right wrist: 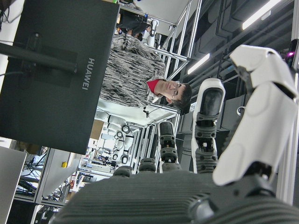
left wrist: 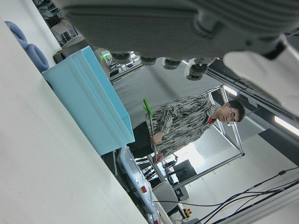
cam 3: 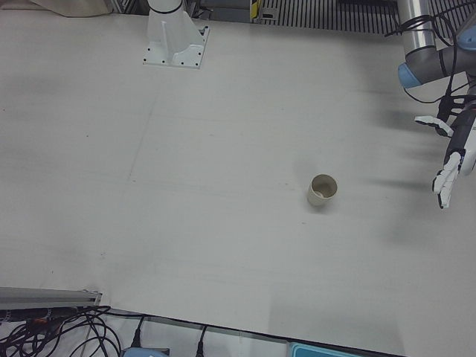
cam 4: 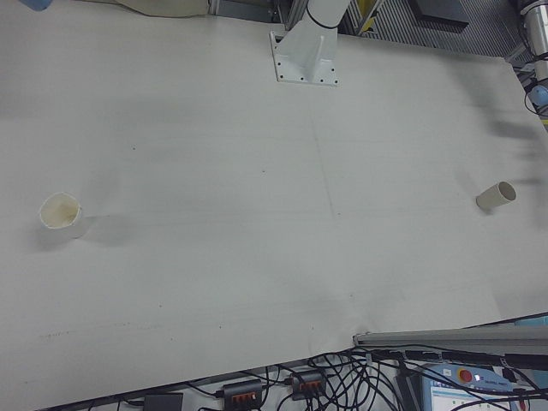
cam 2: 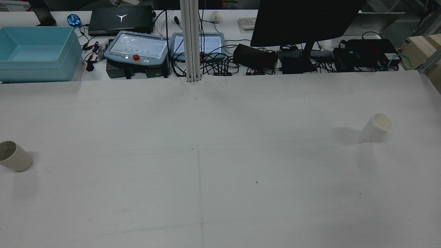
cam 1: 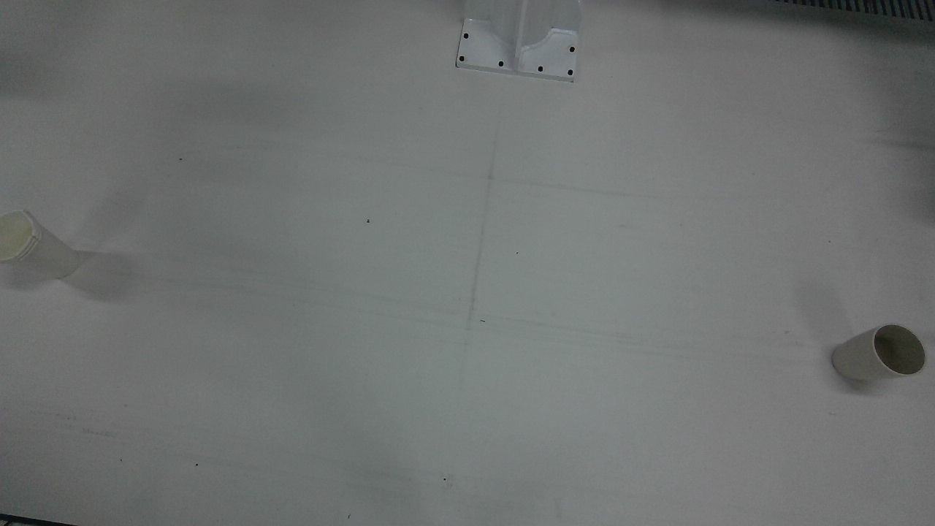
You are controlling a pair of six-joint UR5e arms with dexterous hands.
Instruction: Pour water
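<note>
1. The brown-lined cup (cam 3: 323,190) stands upright on the white surface (cam 1: 467,292), on the left arm's half.
2. The white cup (cam 2: 375,127) stands upright on the right arm's half, well apart from the first.
3. The left hand (cam 3: 452,160) hangs above the surface edge, fingers spread, holding nothing.
4. The right hand (right wrist: 210,154) holds nothing, fingers extended and apart.
5. A person (left wrist: 187,126) stands behind the station.
</note>
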